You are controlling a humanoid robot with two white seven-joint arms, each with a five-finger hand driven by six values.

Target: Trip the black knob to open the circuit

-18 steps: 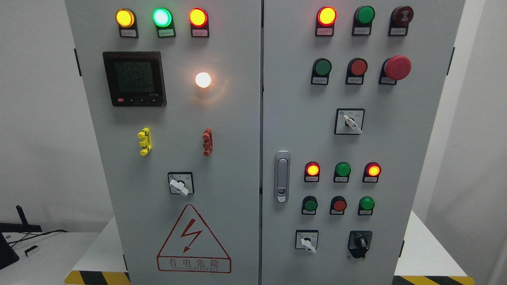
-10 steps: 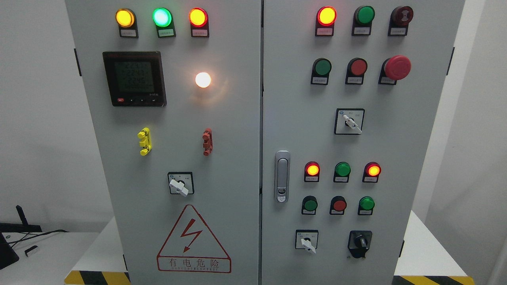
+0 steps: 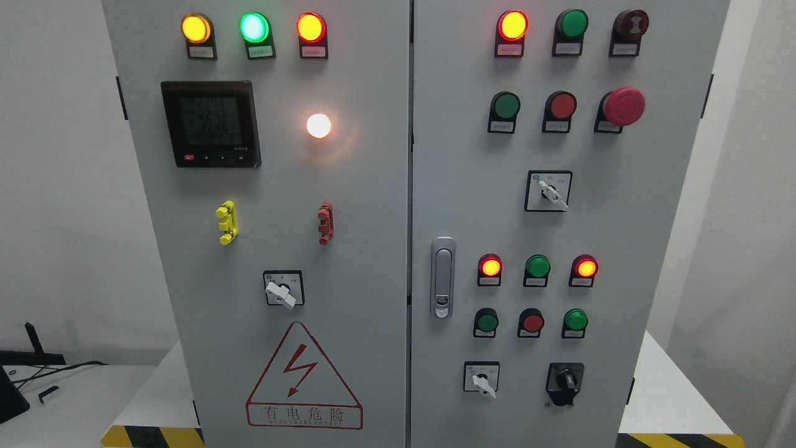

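Low on the right door of the grey metal cabinet (image 3: 373,186), the black knob (image 3: 565,378) sits on its black plate, just right of a white-handled selector (image 3: 482,379) and below a green round btn (image 3: 576,320). Nothing blocks it; neither robot hand is in view, so finger state can't be told.

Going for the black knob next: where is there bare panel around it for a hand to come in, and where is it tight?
Bare panel lies right of the black knob, up to the door edge, and below it. Left, a gap separates it from the white-handled selector. Above, the green button and red button crowd in. No hand is in view.
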